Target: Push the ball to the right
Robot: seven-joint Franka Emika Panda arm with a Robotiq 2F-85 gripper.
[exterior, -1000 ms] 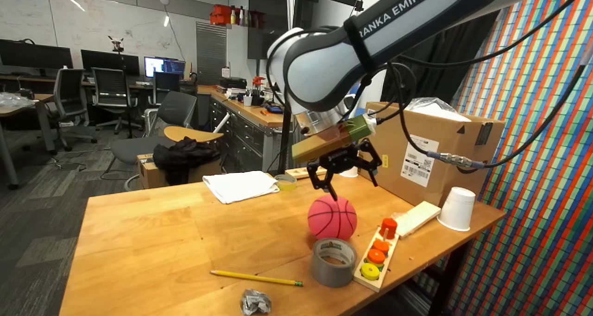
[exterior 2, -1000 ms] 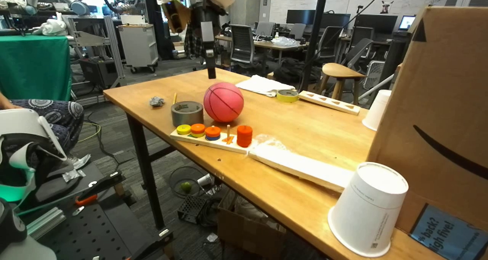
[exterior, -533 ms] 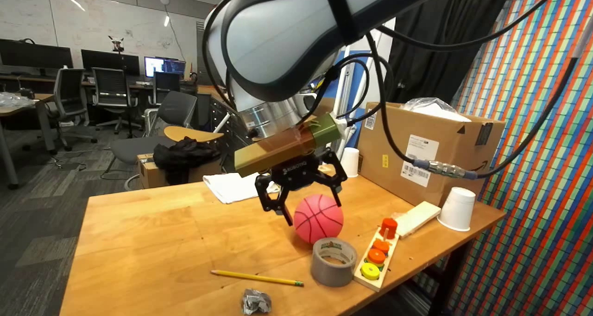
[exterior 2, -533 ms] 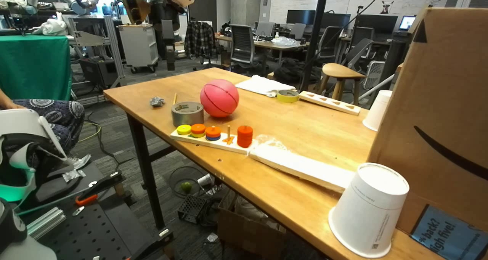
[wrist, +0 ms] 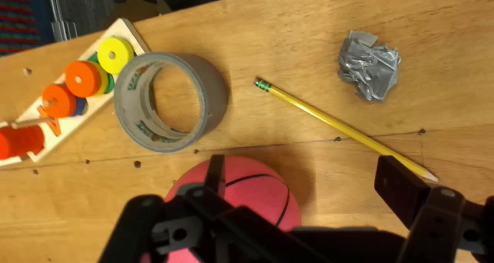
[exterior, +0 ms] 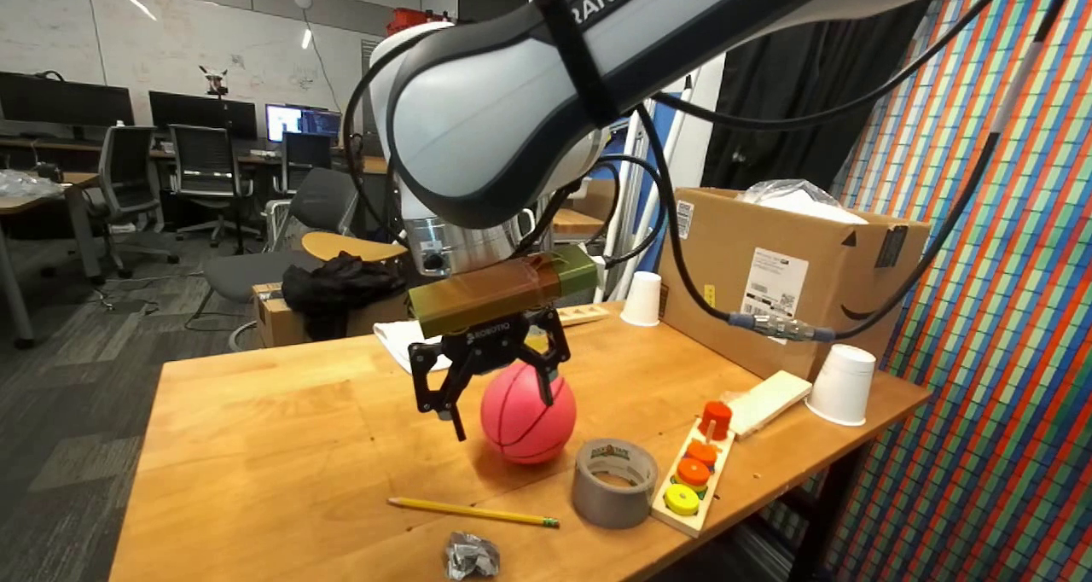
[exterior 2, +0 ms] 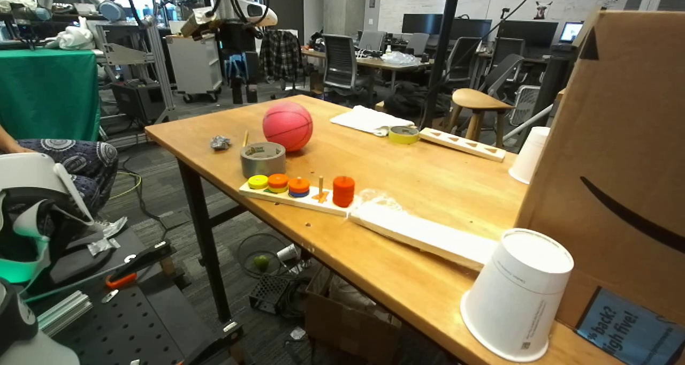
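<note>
Two fingers on the gripper (exterior: 504,421), spread well apart and pointing down. Pink ball (exterior: 522,433), dark seams, sits on the table (exterior: 281,445) near the gripper. In an exterior view a finger crosses in front of the ball and the other hangs to one side of it, part of the ball showing between; in the wrist view a finger overlaps the ball, the other stands out over the table by the point of the pencil (exterior: 473,512). Finger contact with ball: cannot tell. Just beside the ball, grey tape (exterior: 610,505), hole up; wrist view gives a thin strip of table between the two. The pencil lies flat, eraser end toward the grey tape. Near it, a wad (wrist: 370,66), silver, crumpled. Next to the grey tape, a board (exterior: 687,524) carrying yellow, orange and red discs (exterior 2: 343,191); tape-to-board contact not clear. A plank (exterior 2: 423,234) runs on from the board almost end to end, toward a cup (exterior 2: 516,295). That cup and a second, both white and rim down, stand near different ends of the box (exterior: 725,241), clear plastic (exterior: 793,191) showing at its top. In an exterior view the cloth (exterior 2: 373,120), yellow tape (exterior 2: 404,135) and rack (exterior 2: 463,144) lie in a row along the table's far edge. The arm (exterior: 478,130) slopes down toward the gripper.
</note>
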